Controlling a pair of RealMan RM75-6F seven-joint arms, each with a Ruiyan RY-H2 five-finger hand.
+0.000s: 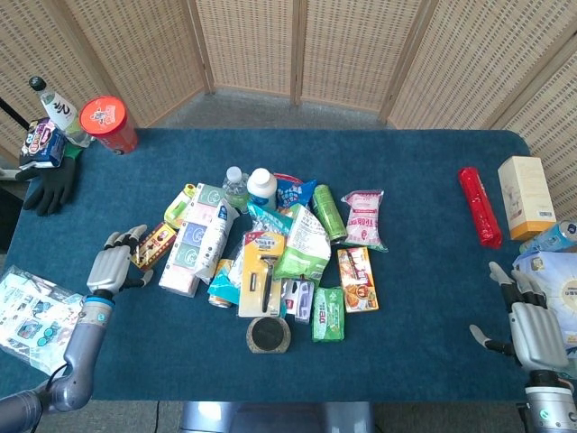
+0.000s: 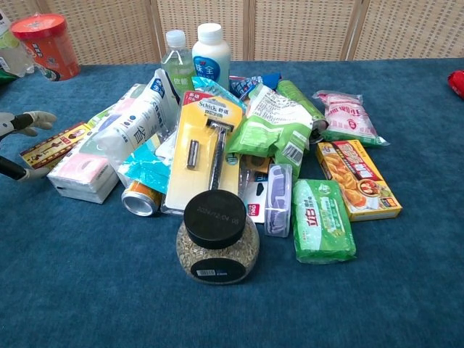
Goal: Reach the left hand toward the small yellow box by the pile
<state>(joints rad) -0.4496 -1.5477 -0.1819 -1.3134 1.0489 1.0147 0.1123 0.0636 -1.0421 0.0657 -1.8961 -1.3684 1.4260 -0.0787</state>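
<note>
The small yellow box [image 1: 155, 244] with red print lies flat at the left edge of the pile; in the chest view the yellow box [image 2: 56, 146] sits at the far left. My left hand [image 1: 112, 266] rests just left of it, fingers spread, tips right at the box's near end, holding nothing. In the chest view only the left hand's fingertips [image 2: 32, 118] show at the left border, above the box's end. My right hand [image 1: 530, 316] rests open at the table's right front edge, far from the pile.
The pile [image 1: 270, 253] holds a tissue pack, razor card, bottles, snack bags and a black-lidded jar [image 1: 269, 335]. A black glove [image 1: 52, 188], red cup [image 1: 108, 124] and bottle stand back left. A red tube [image 1: 480, 206] and carton [image 1: 526, 197] lie right. A plastic packet [image 1: 32, 311] lies by my left forearm.
</note>
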